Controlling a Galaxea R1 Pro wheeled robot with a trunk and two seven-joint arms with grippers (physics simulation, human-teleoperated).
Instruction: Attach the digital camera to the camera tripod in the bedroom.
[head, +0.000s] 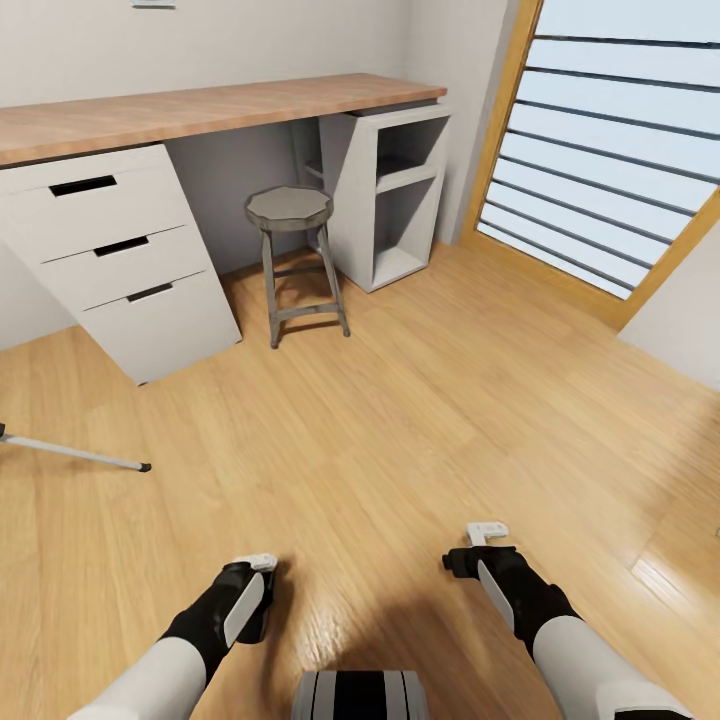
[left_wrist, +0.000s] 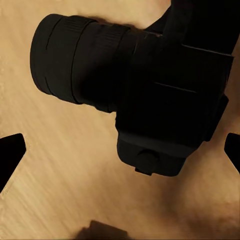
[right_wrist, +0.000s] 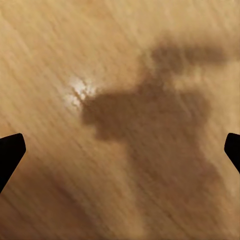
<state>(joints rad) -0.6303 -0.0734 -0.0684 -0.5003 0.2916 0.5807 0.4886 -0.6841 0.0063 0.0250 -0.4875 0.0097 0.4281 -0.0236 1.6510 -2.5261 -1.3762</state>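
The digital camera (left_wrist: 150, 95), matte black with its lens barrel sticking out sideways, hangs above the wood floor between the fingertips of my left gripper (left_wrist: 120, 150). The fingertips stand wide, one on each side of it. In the head view the left gripper (head: 256, 592) points down at the lower left, with the dark camera tucked against it. My right gripper (head: 484, 548) hangs open over bare floor at the lower right, nothing between its fingers (right_wrist: 11, 152). One silver-white leg of the camera tripod (head: 80, 453), with a black foot, pokes in from the left edge.
A wood-topped desk (head: 200, 108) with white drawers (head: 120, 250) lines the far wall. A grey stool (head: 290, 215) stands under it beside a white shelf unit (head: 395, 190). A wood-framed slatted door (head: 610, 130) is at the right. Plank floor (head: 420, 400) lies between.
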